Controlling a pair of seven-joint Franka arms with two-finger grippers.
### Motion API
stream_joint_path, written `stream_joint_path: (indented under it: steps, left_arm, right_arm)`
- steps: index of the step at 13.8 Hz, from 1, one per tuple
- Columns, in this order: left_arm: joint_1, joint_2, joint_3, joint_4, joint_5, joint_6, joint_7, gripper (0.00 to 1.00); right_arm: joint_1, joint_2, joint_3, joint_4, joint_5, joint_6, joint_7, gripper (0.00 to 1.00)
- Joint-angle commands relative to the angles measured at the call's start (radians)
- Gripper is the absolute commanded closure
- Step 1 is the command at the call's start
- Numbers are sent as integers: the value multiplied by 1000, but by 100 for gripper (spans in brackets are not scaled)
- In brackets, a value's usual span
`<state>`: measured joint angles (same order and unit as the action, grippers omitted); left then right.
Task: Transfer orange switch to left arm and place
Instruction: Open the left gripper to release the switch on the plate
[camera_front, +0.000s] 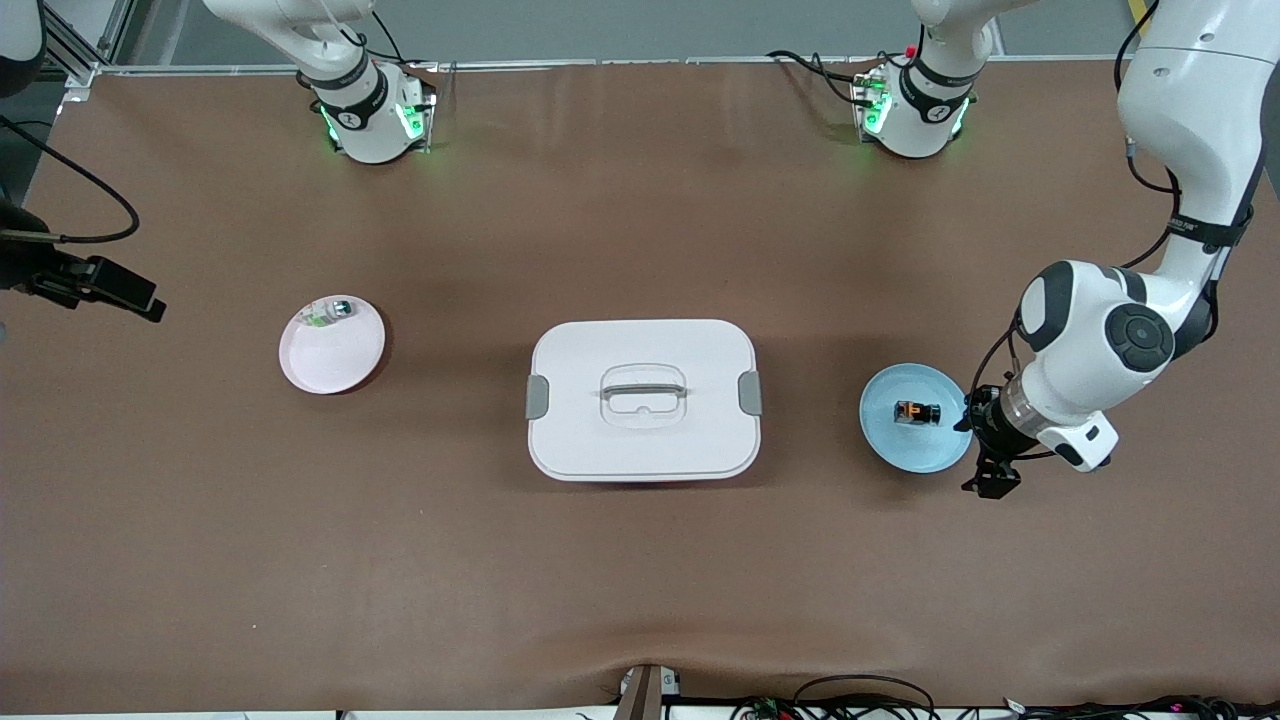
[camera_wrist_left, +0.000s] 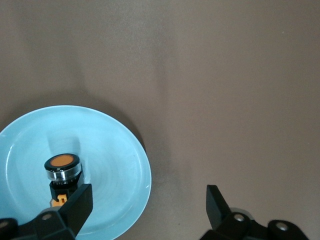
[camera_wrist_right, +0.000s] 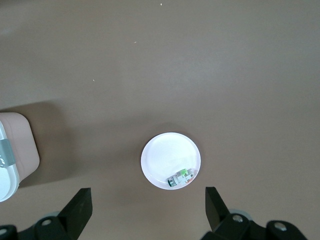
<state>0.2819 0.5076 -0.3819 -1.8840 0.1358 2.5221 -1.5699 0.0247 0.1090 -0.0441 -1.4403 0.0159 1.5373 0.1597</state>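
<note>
left fingers (camera_wrist_left: 80, 205) spread | orange switch (camera_wrist_left: 62, 172) beside one | on blue plate (camera_wrist_left: 120, 150)

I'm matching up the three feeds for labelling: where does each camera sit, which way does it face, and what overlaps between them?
Front view: high across the table, facing both arm bases; shows the box, pink plate, blue plate and left gripper.
Left wrist view: looks down past its open fingers at the orange switch on the blue plate.
Right wrist view: high up, looks down past open fingers at the pink plate and the box's corner.
Shared: both plates and the box also appear in the front view.
</note>
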Motion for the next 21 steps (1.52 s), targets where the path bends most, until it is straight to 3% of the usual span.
stream_joint_path:
  steps: [1,3,4,7,16,21]
  left_arm:
    - [-166,-89,177,-49,-145,-41,196,0]
    - [-275,-118,300,-64,-205,-83,377,0]
    - [-299,-129,325,-66,-209,-95,448,0]
    - [-300,-152,327,-73,-211,-115,649,0]
    - [-296,-207,331,-93,-235,-144,1503,0]
    - [-291,-264,341,-84,-235,-187,1512,0]
  right_arm:
    - [-20,-28,12,-31,9,10,-12,0]
    - [-25,-28,12,-31,9,10,-12,0]
    - [-28,-28,12,-31,9,10,-12,0]
    - [-28,-28,12,-31,9,10,-12,0]
    - [-26,-28,13,-31,9,9,-12,0]
    - [-26,-28,12,-31,9,9,-12,0]
